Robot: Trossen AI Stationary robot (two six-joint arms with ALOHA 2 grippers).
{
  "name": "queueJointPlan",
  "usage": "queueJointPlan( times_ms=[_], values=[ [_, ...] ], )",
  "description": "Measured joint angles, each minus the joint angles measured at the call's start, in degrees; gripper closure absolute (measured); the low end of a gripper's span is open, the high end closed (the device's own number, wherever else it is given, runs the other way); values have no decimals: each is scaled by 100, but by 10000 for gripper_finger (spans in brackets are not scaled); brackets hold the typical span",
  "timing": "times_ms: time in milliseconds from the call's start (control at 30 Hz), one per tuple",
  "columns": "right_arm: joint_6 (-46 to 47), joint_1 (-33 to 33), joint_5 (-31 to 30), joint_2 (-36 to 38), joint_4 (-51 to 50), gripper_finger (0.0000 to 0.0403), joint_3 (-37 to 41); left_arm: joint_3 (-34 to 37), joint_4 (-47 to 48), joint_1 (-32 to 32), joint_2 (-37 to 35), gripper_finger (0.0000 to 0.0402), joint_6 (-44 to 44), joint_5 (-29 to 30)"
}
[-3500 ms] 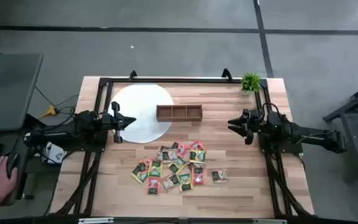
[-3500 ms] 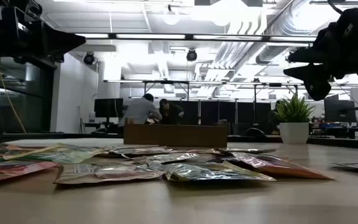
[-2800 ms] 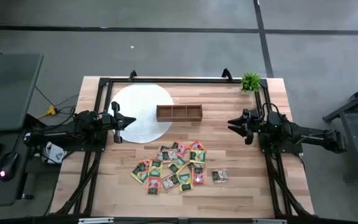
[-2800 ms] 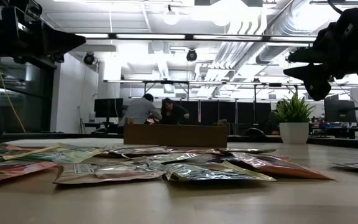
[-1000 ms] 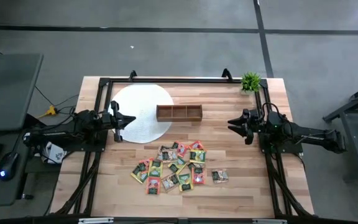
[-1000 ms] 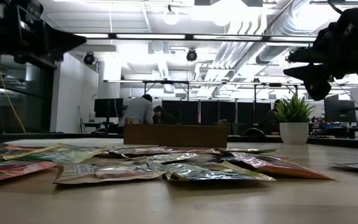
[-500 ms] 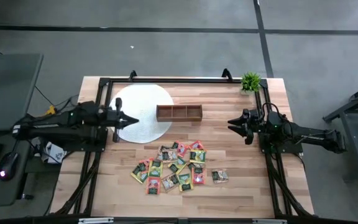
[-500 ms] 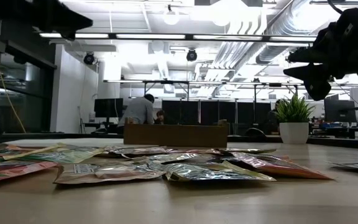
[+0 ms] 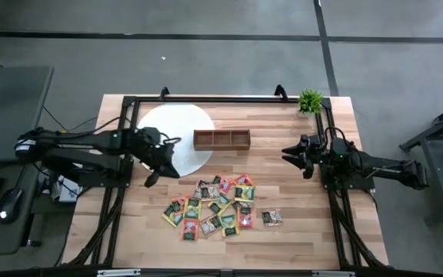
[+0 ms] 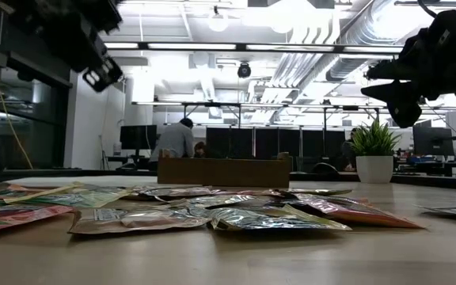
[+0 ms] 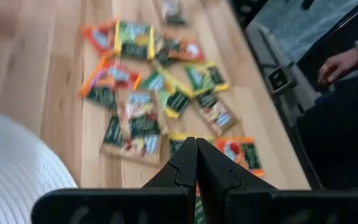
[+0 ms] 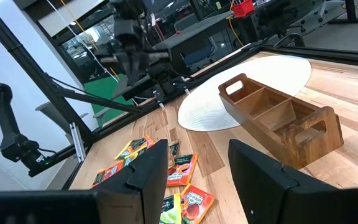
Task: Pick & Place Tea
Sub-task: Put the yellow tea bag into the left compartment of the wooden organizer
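Note:
The tea is a loose pile of flat green, yellow and pink packets [image 9: 218,206] lying on the wooden table toward its near edge; it also shows in the left wrist view [image 11: 148,93] and right wrist view [image 12: 166,180]. My left gripper [image 9: 171,171] is shut and empty. It hangs above the near edge of the round white mat [image 9: 171,131], slanting down toward the pile [image 11: 196,142]. My right gripper [image 9: 285,151] waits at the table's right side, open and level [image 12: 197,174], with nothing between its fingers.
A brown wooden tray with three compartments [image 9: 221,139] stands beside the mat at mid-table [image 12: 278,118]. A small potted plant [image 9: 310,101] sits at the far right corner. A black frame rims the table. People [image 10: 184,138] are in the room behind; a hand [image 11: 344,62] shows off the table.
My left arm has left its waiting place at the table's left side and swung out toward the tea pile, over the mat's near edge. Its gripper has rolled and tipped from level to slanting down. It has stayed shut.

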State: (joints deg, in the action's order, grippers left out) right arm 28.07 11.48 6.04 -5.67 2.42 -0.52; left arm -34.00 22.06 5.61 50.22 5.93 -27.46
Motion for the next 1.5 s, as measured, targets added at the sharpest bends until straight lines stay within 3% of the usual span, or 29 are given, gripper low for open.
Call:
queueJointPlan(
  times_ms=[300,400,600,700,767,900,1067,1267,1500],
  values=[
    [-1,-1,0,0,7,238,-1,2,-155,0,1157,386,-201,-185],
    [-1,-1,0,1,8,238,1,0,-394,2,1410,345,-399,-602],
    [-1,-1,0,0,11,238,-1,-4,-605,0,1849,224,-530,-1261],
    [-1,0,0,2,13,238,-1,-4,-506,-32,2069,181,-720,-1228],
    [-1,0,0,2,13,238,-1,-7,-541,-134,2253,167,-741,-890],
    [-1,1,0,0,13,238,1,-7,-622,-418,2741,161,-546,-309],
    [0,1,-2,1,13,238,0,-4,-955,-762,3272,160,81,-283],
    [1,-1,-2,1,14,238,1,-4,-1547,-994,3318,160,712,113],
    [-1,-1,-2,1,15,238,-1,-4,-1523,-979,3318,160,1252,472]
  ],
)
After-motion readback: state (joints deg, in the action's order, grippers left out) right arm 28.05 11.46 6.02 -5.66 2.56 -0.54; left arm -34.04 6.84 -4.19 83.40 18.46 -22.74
